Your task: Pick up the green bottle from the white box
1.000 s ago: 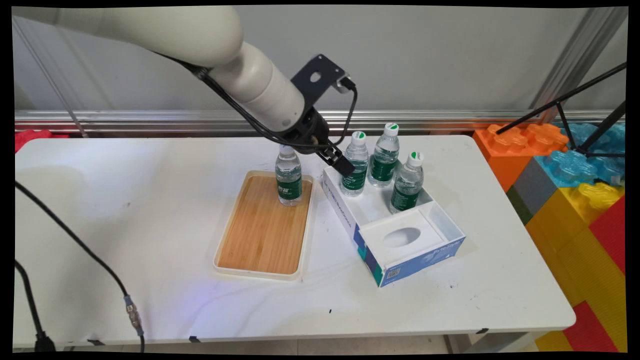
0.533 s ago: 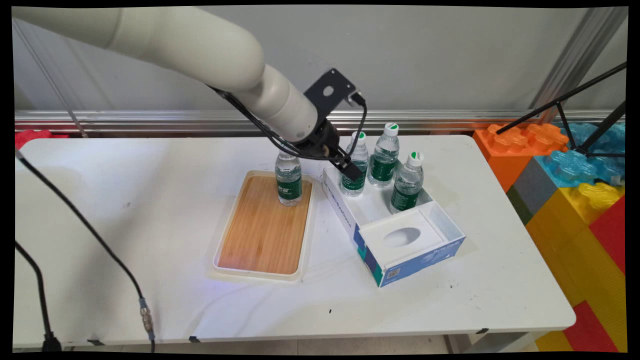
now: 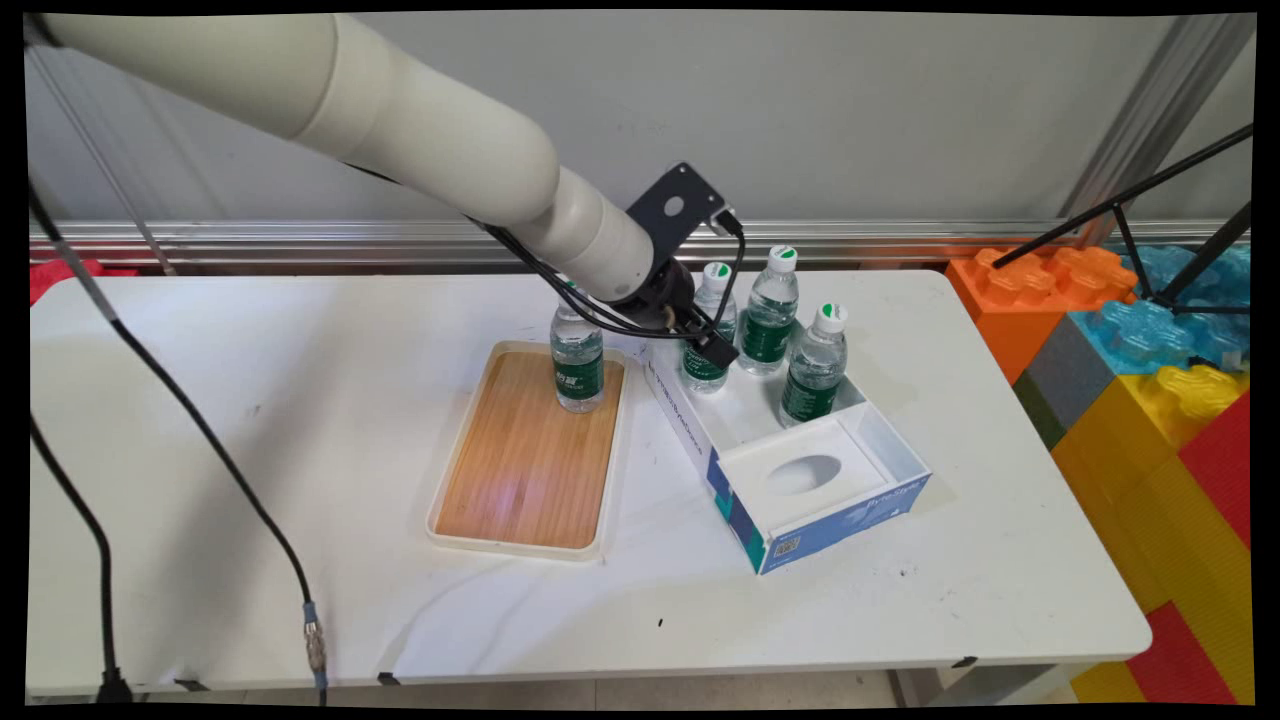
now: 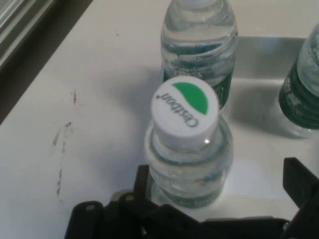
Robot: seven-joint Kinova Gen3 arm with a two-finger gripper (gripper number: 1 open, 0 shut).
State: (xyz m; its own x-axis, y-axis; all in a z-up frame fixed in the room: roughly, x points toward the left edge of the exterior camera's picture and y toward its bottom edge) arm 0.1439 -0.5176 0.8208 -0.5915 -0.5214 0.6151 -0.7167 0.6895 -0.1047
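So the tool [image 3: 712, 345] is down in the open box [image 3: 880, 430], fingers spread on either side of the nearest water bottle [image 4: 187, 149], not squeezing it. Two more bottles [image 3: 770, 312] stand beside it in the box, and one bottle [image 3: 577, 352] stands on the wooden tray [image 3: 520, 470] on the tabletop [image 3: 250, 400]. Looks like the reach-in stage of a grab: my guess, it needs to settle lower around the body before squeezing.
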